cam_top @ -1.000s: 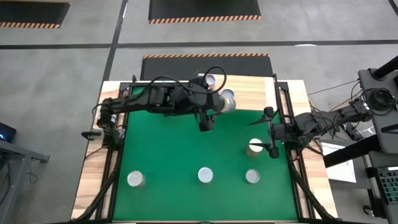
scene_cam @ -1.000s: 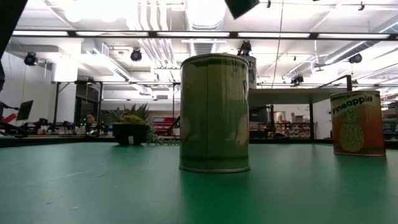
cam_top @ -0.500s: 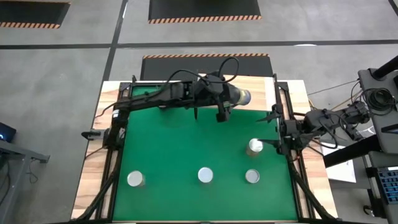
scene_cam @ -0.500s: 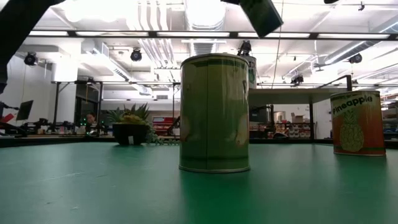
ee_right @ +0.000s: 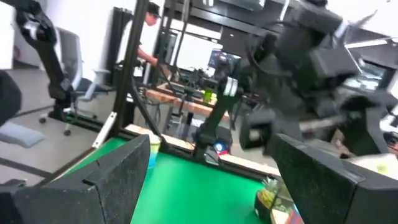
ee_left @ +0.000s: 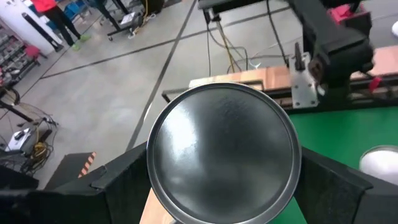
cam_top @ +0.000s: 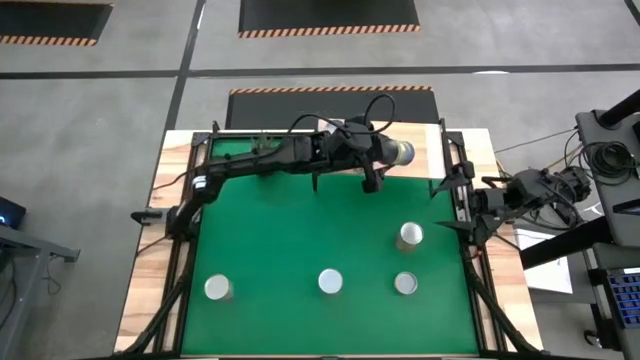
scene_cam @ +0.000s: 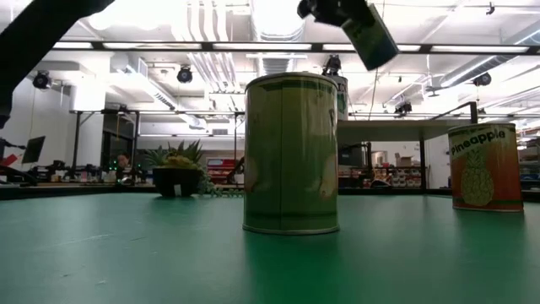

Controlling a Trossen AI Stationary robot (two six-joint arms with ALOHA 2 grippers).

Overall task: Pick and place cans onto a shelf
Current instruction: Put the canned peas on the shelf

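My left gripper (cam_top: 390, 155) is shut on a can (cam_top: 401, 153) high above the table's far right part, next to the light-wood shelf (cam_top: 412, 131). The can lies on its side; one silver round end (ee_left: 224, 152) faces the wrist camera. In the low view it hangs tilted at the top (scene_cam: 371, 34). My right gripper (cam_top: 458, 204) is open and empty at the table's right edge. Several more cans stand on their bases on the green mat: one (cam_top: 410, 235) near my right gripper and three (cam_top: 330, 282) along the near side. My left gripper pinches the can's curved side between its two fingers (ee_left: 115, 183), one on each side (ee_left: 339, 186). The fingers come level from the table's left and lie along the can. The can is lifted clear, on its side, with its far end (cam_top: 405, 153) sticking out past the fingers.
A green-labelled can (scene_cam: 291, 152) and a "Pineapple" can (scene_cam: 483, 166) stand close to the low camera. A potted plant (scene_cam: 177, 173) stands at the mat's far side. The shelf (scene_cam: 405, 124) bears another can (scene_cam: 338, 95). Black frame rails (cam_top: 455, 160) run along both sides.
My left gripper has carried the can toward the table's right edge and a little toward the far edge, keeping it clear of the mat on its side. My right gripper has drawn back toward the right edge, away from the can near it.
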